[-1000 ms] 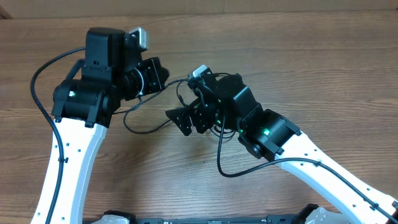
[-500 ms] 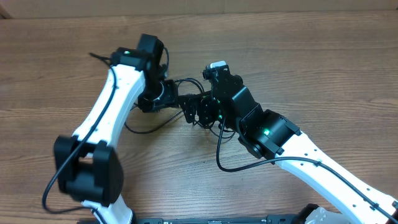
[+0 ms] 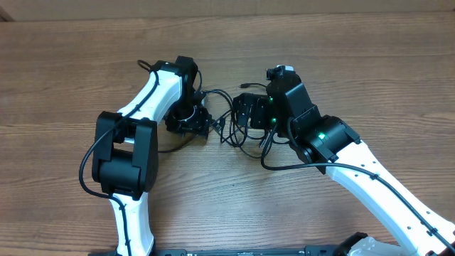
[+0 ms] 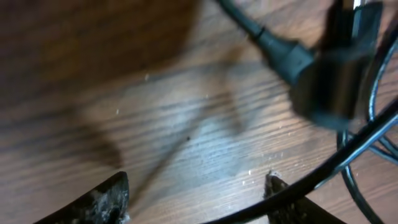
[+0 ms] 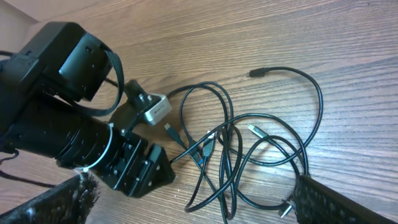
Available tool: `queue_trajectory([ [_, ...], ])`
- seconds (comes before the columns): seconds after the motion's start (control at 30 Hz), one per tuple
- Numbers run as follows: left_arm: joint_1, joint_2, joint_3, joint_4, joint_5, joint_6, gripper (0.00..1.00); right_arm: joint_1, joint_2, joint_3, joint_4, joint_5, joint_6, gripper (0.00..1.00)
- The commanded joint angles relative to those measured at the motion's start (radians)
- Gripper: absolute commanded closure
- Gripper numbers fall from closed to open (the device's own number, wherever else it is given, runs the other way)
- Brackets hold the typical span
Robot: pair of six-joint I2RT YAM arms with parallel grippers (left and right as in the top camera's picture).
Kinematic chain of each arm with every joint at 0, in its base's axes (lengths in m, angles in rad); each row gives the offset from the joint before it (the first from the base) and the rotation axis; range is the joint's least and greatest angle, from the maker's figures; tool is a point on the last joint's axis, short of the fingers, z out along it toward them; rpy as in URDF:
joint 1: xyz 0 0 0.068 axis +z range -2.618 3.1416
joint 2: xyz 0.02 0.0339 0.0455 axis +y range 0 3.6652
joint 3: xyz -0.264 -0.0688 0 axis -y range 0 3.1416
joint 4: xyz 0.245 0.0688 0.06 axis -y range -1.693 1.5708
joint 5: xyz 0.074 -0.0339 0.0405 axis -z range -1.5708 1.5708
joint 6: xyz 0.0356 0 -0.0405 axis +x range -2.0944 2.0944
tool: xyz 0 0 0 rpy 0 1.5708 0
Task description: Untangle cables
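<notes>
Sprawling over the brown wood-grain table [image 3: 370, 64], the thin black cables [image 3: 227, 134] lie in a loose tangle of loops just beside the left gripper [image 3: 205, 128]. They fill the gap between it and the right gripper [image 3: 242, 114], which faces it from the far side of the tangle.

Seen from its own wrist, the left gripper [image 4: 186, 196] has its fingers [image 4: 93, 202] spread and released, with bare wood showing between them. One cord crosses in front of the further fingertip, though I cannot tell whether it touches. A blurred black moulded plug [image 4: 286, 53] on its cord lies on the wood a little beyond those tips.

The right gripper [image 5: 193, 193] hangs above the cables [image 5: 217, 155] with its fingers [image 5: 71, 199] wide apart and nothing clasped between them. Below it the loops overlap on the table (more a slack heap than a tight knot). A silver-tipped plug [image 5: 252, 129] rests inside one loop. A small black plug end [image 5: 256, 73] lies at the edge of the tangle farthest from the left gripper, whose black body reaches the near edge of the cords.
</notes>
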Motion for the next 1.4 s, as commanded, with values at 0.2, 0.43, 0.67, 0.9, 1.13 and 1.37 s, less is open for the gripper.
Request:
queue_trajectory([
  [0.2,-0.025,-0.052,0.178,-0.166,0.184,0.045,0.96,-0.004,0.003,0.008,-0.024,-0.059,0.008,0.00],
  [0.43,-0.025,-0.298,0.695,-0.208,0.401,-0.122,0.96,-0.002,0.004,0.008,-0.025,-0.230,0.008,0.00],
  [0.67,-0.025,-0.488,0.877,0.030,0.421,-0.414,0.96,-0.001,0.004,0.008,0.006,-0.315,0.006,0.00],
  [0.9,-0.025,-0.510,0.876,0.077,0.220,-0.666,0.96,-0.001,-0.044,0.008,0.195,-0.472,-0.030,0.00],
  [1.13,-0.025,-0.510,0.876,0.080,0.214,-1.061,0.96,0.000,-0.069,0.008,0.312,-0.467,-0.218,0.00],
  [1.37,-0.026,-0.510,0.876,0.080,0.220,-1.186,0.96,0.000,0.040,0.008,0.413,-0.317,-0.245,0.00],
])
